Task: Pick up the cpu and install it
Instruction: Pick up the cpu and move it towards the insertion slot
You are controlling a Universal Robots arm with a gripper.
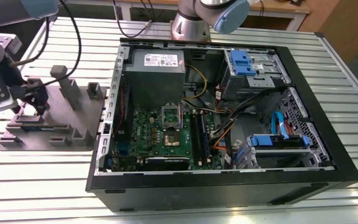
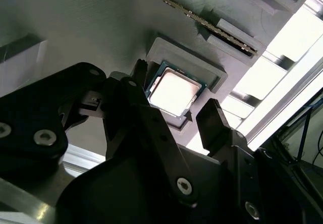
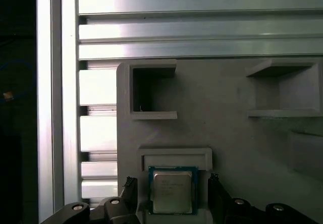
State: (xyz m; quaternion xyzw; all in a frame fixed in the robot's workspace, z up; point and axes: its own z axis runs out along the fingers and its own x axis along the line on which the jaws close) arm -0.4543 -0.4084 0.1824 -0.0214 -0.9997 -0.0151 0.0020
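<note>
Second wrist view | jaws tilted down over grey moulded tray (image 2: 75, 22) | open, straddling cpu (image 2: 174, 90) in its recess, gripping nothing

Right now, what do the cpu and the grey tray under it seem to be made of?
The cpu: a metal top, judging by its pale silvery sheen. Its thin blue-green rim looks like circuit board. The tray: probably moulded or printed plastic, since it is matte, one even grey, with blocky pockets and no shine. The exact plastic cannot be told.
</note>
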